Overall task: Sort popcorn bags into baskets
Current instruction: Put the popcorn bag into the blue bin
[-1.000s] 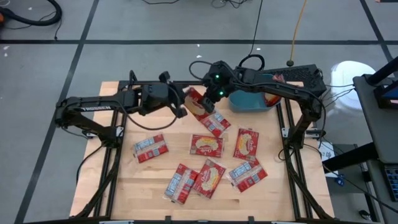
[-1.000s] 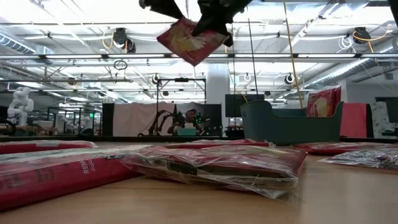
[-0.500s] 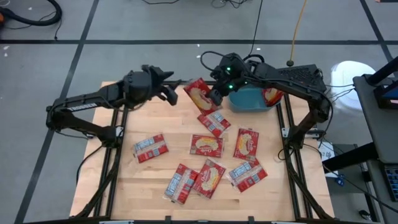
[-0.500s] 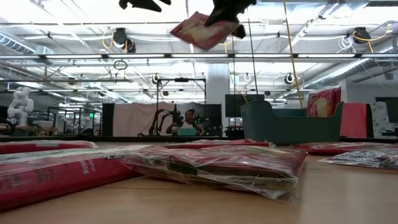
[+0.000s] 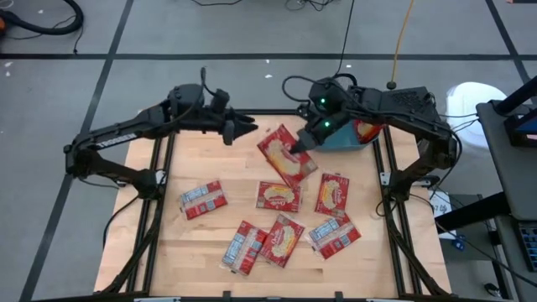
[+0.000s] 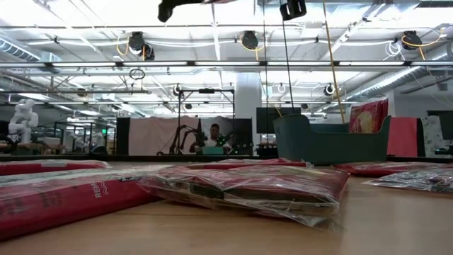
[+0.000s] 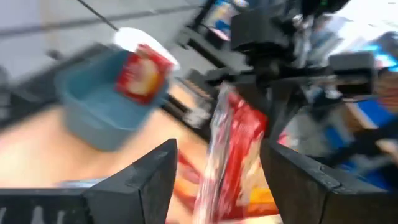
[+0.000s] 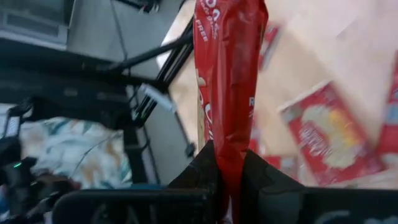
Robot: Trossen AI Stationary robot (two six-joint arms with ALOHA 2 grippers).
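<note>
Above the far tabletop (image 5: 210, 252), right claw (image 5: 304, 144) clamps a popcorn bag (image 5: 286, 155); left claw (image 5: 248, 126) gapes empty; bin (image 5: 340, 138) half-hidden.

light: bright overhead | glare: ceiling, low view | blur: left wrist view

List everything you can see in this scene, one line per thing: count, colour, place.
loose popcorn bags: six in plain sight, red with cream or white panels, flat on the table.
held popcorn bag: one, red, in the air over the table's far middle.
binned popcorn bag: one, red, standing inside the bin.
bin: one, teal-blue, far right corner of the table.
table: one, light wood.
left gripper: open, empty, pointing towards the held bag.
right gripper: shut on the held bag, beside the bin.
</note>
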